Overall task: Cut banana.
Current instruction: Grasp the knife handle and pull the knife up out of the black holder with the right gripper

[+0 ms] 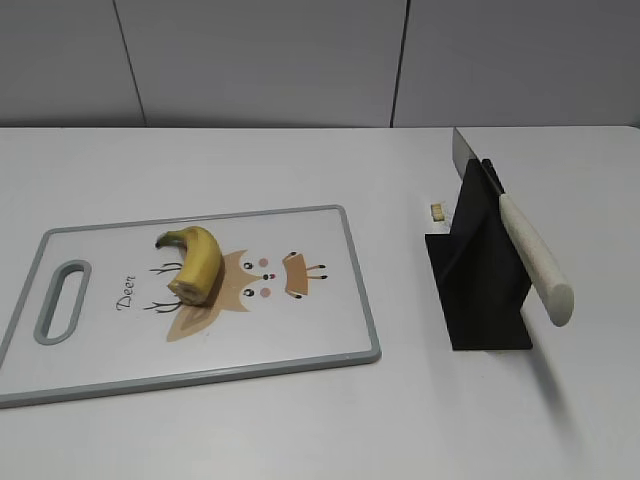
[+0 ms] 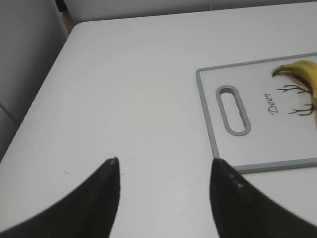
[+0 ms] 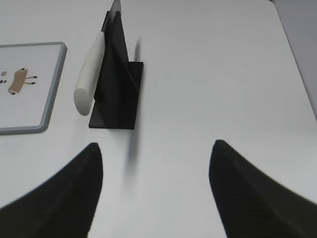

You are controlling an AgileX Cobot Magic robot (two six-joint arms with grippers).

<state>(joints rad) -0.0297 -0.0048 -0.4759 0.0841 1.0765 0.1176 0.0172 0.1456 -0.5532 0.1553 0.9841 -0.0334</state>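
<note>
Where frame crops, banana (image 2: 303,74) half-hidden.

Right gripper (image 3: 156,191) hangs high over the white table (image 3: 223,74), its two dark fingers (image 3: 59,198) spread wide with nothing between them. Up ahead stands the black knife stand (image 3: 116,94), and the knife (image 3: 99,57) rests in it, pale speckled handle (image 3: 89,74) slanting down toward the camera along the stand's left side. At far left sits a corner of the grey-rimmed cutting board (image 3: 52,94), a small brown cartoon print on it.
</note>
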